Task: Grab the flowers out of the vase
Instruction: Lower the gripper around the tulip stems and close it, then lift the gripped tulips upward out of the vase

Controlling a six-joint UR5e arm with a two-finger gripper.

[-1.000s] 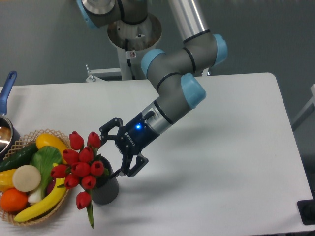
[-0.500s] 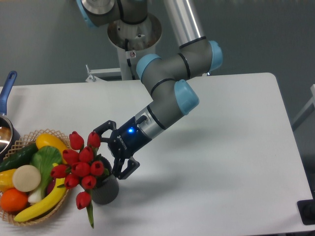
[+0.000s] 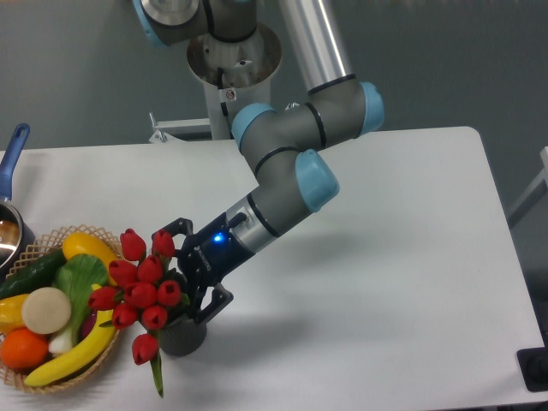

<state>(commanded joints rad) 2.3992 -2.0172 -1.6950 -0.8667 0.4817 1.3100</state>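
The gripper [image 3: 181,272] stood with its jaws spread wide, holding nothing, at the right edge of the flowers [image 3: 139,289] in the lower left of the frame. The bunch sat in the vase [image 3: 182,334], so this looked like the closing-in step. Next, the fingers would need to straddle the stems, then close.

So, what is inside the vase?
The red tulip bunch stands in the vase, one green leaf hanging down. The stems inside and the mouth are covered.
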